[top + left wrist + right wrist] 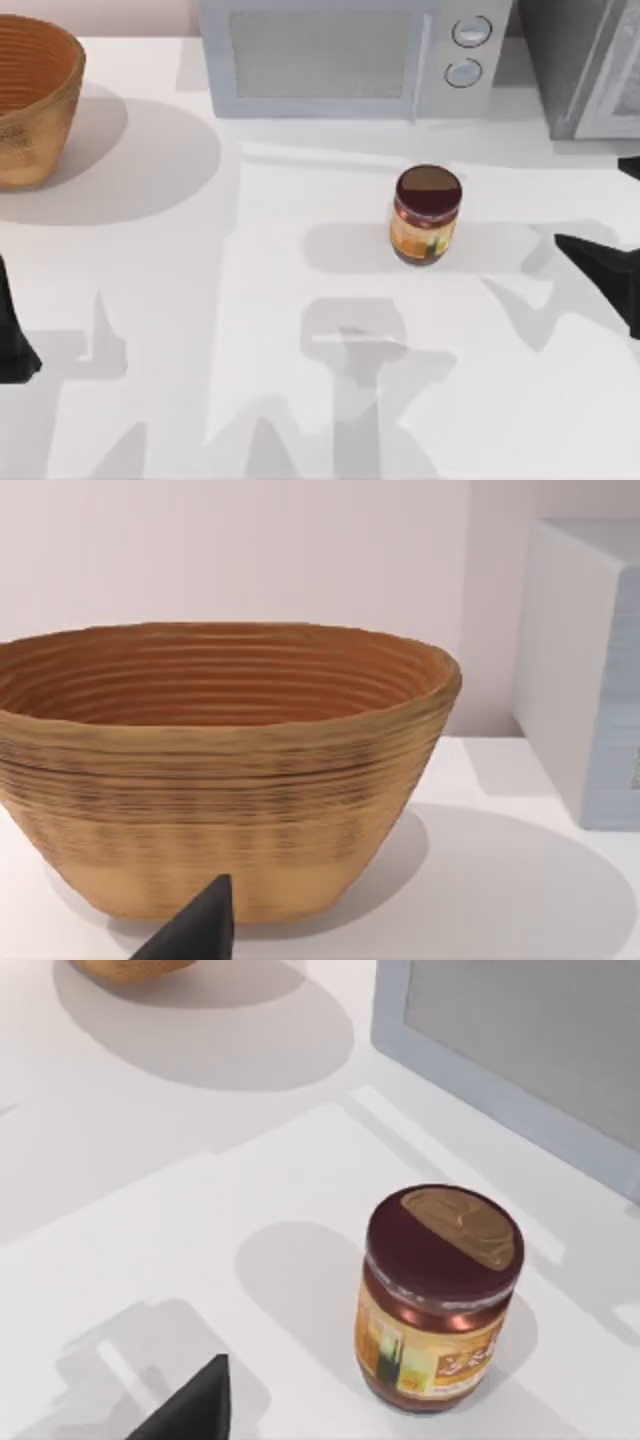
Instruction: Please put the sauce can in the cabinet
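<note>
Surface (pixel 180 330): white, evenly lit, with a pale wall behind it.

Far edge, left to right: woven basket (pixel 30 100) at the far left corner; pale microwave (pixel 350 55) with two round knobs at the middle; cabinet (pixel 575 65), dark speckled side and lighter framed panel, at the far right corner, partly cut off.

Sauce can (pixel 426 215): upright on the surface, right of centre, just in front of the microwave and nearer than the cabinet. Nothing touches it. Dark red-brown round top, orange-yellow label around the body.

Handling, judged: rigid, small and probably light; the smooth glossy wall may slip, and the narrow base could tip if nudged. Best hold is across the labelled body at mid-height, from the side, below the lid rim.

Right gripper (pixel 600 265): at the right edge, near the can but apart from it; whether its fingers are spread or closed, I cannot tell.

Left gripper (pixel 12 335): parked at the left edge, near the basket; finger state likewise cannot be told.
</note>
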### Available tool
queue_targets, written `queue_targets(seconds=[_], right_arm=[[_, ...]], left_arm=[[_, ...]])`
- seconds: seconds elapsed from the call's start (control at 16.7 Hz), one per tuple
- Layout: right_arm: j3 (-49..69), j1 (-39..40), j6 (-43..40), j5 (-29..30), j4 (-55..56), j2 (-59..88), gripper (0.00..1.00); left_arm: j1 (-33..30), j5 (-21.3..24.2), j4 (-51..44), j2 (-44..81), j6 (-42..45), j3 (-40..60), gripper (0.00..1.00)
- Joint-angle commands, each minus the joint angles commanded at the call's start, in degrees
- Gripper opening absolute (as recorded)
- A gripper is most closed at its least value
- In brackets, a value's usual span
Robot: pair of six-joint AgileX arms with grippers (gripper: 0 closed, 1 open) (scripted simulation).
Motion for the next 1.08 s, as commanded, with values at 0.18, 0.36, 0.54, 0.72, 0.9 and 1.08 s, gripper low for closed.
queue_targets(seconds=[0.18, 0.36, 0.54, 0.72, 0.9, 1.08], right_arm=[[9.17, 0.06, -7.23, -10.61, 1.09, 17.18, 1.00], [18.41, -0.09, -14.68, -20.55, 2.64, 34.34, 1.00], [27.01, -0.36, -21.77, -29.09, 4.40, 50.44, 1.00], [34.28, -0.71, -27.91, -35.70, 6.12, 64.17, 1.00], [39.64, -1.09, -32.52, -40.12, 7.52, 74.34, 1.00], [42.25, -1.31, -34.84, -42.03, 8.25, 79.22, 1.00]], left_arm=[[0.00, 0.00, 0.00, 0.00, 0.00, 0.00, 1.00], [0.00, 0.00, 0.00, 0.00, 0.00, 0.00, 1.00], [0.00, 0.00, 0.00, 0.00, 0.00, 0.00, 1.00], [0.00, 0.00, 0.00, 0.00, 0.00, 0.00, 1.00], [0.00, 0.00, 0.00, 0.00, 0.00, 0.00, 1.00], [0.00, 0.00, 0.00, 0.00, 0.00, 0.00, 1.00]])
